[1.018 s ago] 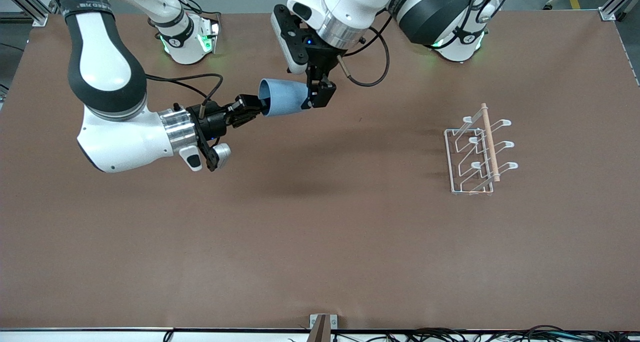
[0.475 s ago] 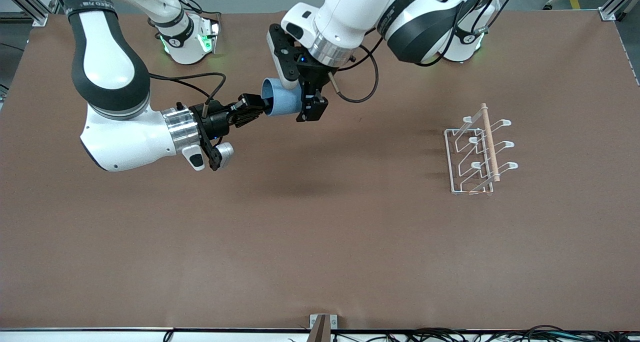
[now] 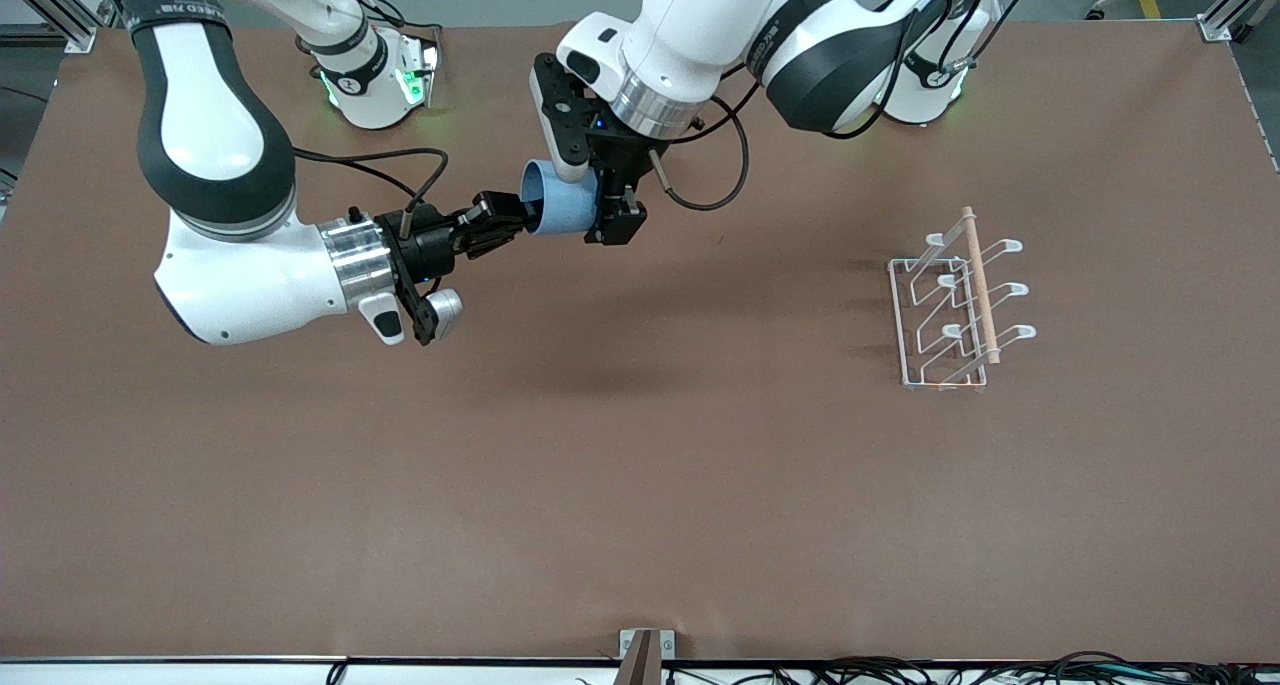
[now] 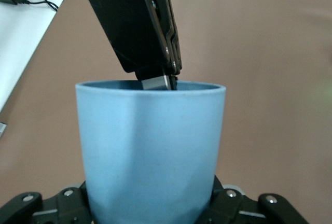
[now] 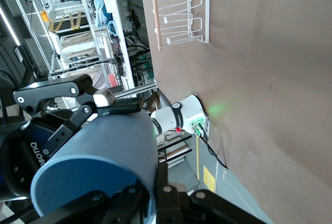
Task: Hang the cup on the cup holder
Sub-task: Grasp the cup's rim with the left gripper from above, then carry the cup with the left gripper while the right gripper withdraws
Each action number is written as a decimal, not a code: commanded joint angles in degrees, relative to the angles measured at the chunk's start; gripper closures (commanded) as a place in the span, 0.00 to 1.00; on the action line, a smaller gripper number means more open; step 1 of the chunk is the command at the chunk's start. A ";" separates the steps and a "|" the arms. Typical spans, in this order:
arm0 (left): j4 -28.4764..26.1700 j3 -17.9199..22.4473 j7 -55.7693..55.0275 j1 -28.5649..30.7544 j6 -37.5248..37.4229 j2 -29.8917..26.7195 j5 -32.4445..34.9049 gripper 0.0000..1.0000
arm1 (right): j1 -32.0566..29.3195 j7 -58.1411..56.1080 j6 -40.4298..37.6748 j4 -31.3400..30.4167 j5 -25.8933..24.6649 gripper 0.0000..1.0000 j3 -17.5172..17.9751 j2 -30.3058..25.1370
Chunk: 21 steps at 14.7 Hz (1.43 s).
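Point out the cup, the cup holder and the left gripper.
cup [image 3: 562,207], front view, on its light-blue side wall.
cup holder [image 3: 978,283], front view, on its wooden dowel.
left gripper [image 3: 612,227], front view, midway between its fingertips.

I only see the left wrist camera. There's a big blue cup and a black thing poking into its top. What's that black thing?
Observer: The right gripper, pinching the cup by its rim, one finger inside.
Operator: Is the cup on the table?
Observer: No, it hangs sideways over the table, the left gripper around its bottom end.
Operator: Where's the rack?
Observer: The cup holder stands toward the left arm's end of the table, nothing hung on it.
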 commanded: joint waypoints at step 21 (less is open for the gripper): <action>-1.10 0.04 19.64 12.07 -55.12 -3.49 35.98 0.46 | -8.49 2.45 10.14 7.87 -62.06 0.00 -8.23 -8.71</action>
